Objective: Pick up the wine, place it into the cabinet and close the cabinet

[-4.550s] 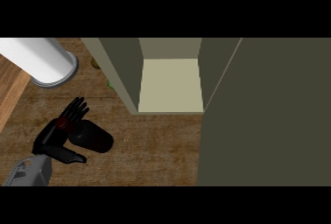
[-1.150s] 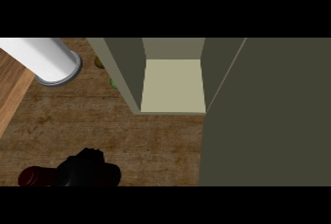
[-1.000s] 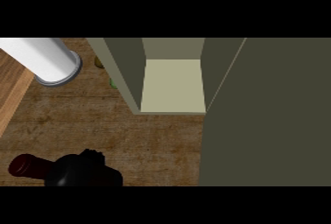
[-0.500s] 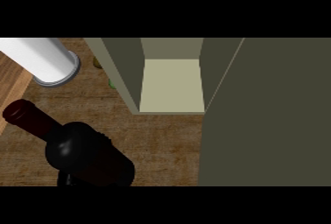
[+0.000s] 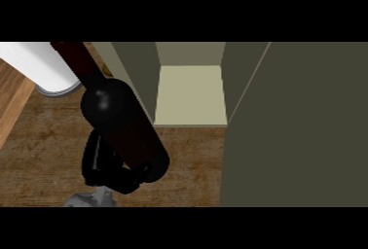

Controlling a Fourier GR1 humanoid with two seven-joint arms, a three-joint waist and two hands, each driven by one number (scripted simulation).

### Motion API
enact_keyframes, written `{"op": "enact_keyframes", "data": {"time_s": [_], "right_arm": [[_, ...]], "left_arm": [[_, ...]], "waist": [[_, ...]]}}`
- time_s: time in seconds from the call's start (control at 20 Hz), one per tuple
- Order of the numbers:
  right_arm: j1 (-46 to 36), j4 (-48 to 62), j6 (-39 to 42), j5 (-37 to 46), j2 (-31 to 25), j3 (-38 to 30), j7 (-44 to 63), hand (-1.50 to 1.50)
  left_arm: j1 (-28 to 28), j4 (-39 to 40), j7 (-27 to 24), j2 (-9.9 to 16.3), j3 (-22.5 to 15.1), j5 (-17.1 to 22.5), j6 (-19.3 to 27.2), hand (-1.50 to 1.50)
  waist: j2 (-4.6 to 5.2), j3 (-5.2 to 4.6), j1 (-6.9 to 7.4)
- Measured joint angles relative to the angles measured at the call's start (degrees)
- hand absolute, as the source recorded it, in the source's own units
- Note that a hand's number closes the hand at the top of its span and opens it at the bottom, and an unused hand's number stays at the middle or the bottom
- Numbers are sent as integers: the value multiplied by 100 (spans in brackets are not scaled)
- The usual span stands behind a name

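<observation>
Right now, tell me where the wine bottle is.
In the head view the wine bottle is left of centre, held by the left hand above the counter, neck towards the white cylinder, just left of the open cabinet.

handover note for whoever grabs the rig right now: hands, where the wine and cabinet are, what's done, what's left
Left hand: black fingers curled round the base of the dark glass wine bottle, held up over the wooden counter, neck pointing to the view's top.
Right hand: not in view.
Olive-green cabinet: open, pale shelf bare; its door stands open at the right. White cylinder stands at upper left.
Done: bottle grasped and off the counter.
Left: move the bottle rightward onto the shelf, release, shut the door.
</observation>
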Motion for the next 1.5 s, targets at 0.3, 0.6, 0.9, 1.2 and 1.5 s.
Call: {"op": "enact_keyframes", "data": {"time_s": [0.3,0.6,0.9,1.2,1.5], "right_arm": [[46,-91,-16,29,27,78,44,-150],[159,-103,46,36,5,26,-57,-150],[315,-146,73,131,83,130,-197,-150],[95,-73,115,-143,-73,-119,-37,-150],[136,-200,52,-6,13,35,25,-150]], "left_arm": [[-937,627,-89,-1,-247,-153,771,150],[-1586,1442,-312,-1,-626,-327,1337,150],[-2052,2266,-647,-2,-899,-74,1748,150],[-2286,2992,-1118,-2,-1095,422,1957,150],[-2373,3534,-1486,-2,-1286,828,2084,150]], "waist": [[2,0,-18],[3,-1,-33],[5,-1,-35],[6,-2,-34],[7,-2,-36]]}}
